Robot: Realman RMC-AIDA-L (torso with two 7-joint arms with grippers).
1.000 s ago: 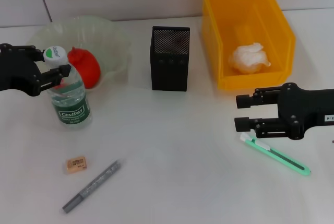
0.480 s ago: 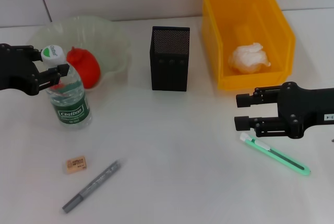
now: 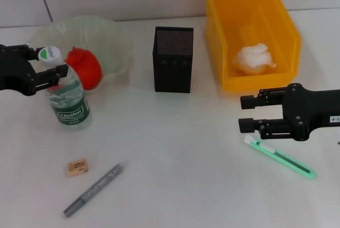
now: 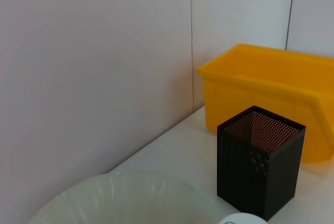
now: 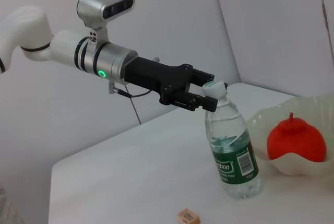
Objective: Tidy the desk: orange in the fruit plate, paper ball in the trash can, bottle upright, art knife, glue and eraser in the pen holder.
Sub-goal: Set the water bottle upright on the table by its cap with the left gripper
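- The left gripper [image 3: 52, 64] is near the left edge of the table [image 3: 175, 148], its fingers spread on either side of the bottle's [image 3: 66, 96] white cap [image 3: 50, 55]; whether they press on the cap cannot be told.
- The bottle stands upright on the table, its cap leaning slightly toward the left edge, just in front of the pale green plate [image 3: 114, 39].
- The orange [image 3: 85, 67] lies in the plate, right behind the bottle, near the table's back-left corner.
- The black mesh pen holder [image 3: 172, 59] stands mid-table toward the back edge, with bare table around it.
- The yellow bin [image 3: 249, 31] sits at the back right, just beside the pen holder, with the white paper ball [image 3: 254, 59] inside it.
- The right gripper [image 3: 245, 114] hangs near the right edge, in front of the bin, its fingers parted and holding nothing.
- The green knife [image 3: 280, 157] lies flat just below that gripper, slanting toward the front-right corner.
- The eraser [image 3: 77, 166] lies toward the front-left corner, apart from the bottle, and a grey pen-like stick [image 3: 93, 189] lies slanted just beside it, nearer the front edge.
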